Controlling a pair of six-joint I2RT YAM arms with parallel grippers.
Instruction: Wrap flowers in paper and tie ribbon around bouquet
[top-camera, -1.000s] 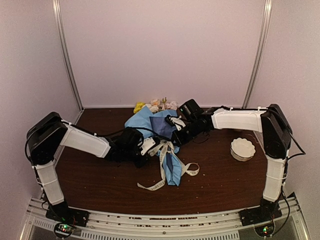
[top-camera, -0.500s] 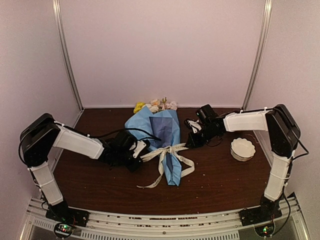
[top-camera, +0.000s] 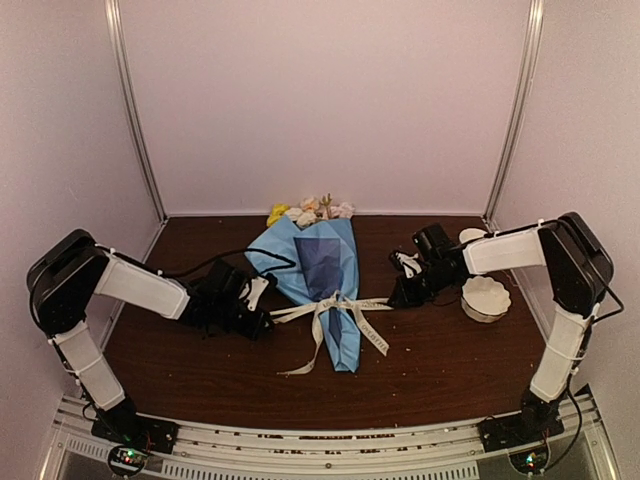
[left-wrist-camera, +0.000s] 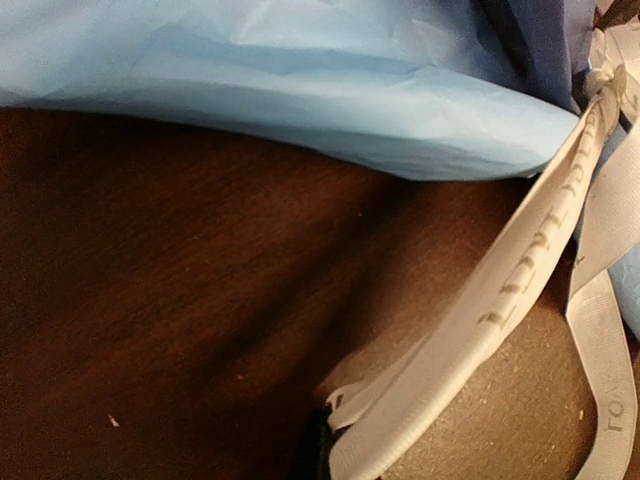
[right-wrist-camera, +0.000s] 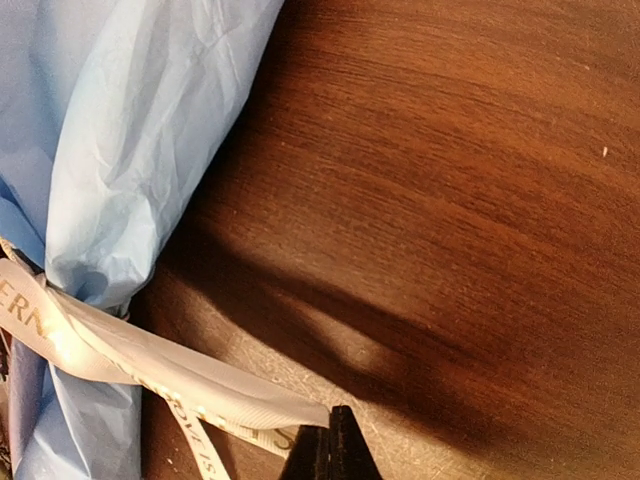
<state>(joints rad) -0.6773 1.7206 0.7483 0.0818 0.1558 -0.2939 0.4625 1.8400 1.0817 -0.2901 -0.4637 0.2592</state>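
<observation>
- The bouquet lies flat in the middle of the table, with its wide end toward the back wall and its narrow end toward the arms.
- Flowers in yellow, pink and white show out of the wide end, close to the table's back edge.
- The paper is light blue outside, with a dark blue panel at the centre of the cone.
- The ribbon is knotted round the narrow part. One loop runs out to each side, and loose tails trail over the cone's tip onto the wood.
- The left gripper sits low, just left of the cone, jaws clamped on the left ribbon loop.
- The right gripper sits low on the other side, jaws clamped on the right ribbon loop.
- Each arm has its elbow raised at the table's outer edge, with the forearm sloping down and inward.
- The table is dark brown wood. Pale walls stand behind it, a metal post runs up at each back corner, and a rail runs along the near edge.
- A white bowl stands just beside the right gripper. A second bowl is partly hidden behind that forearm.
- In each wrist view only a dark fingertip shows at the bottom edge. The ribbon's lettering is sharp enough to read in parts.
</observation>
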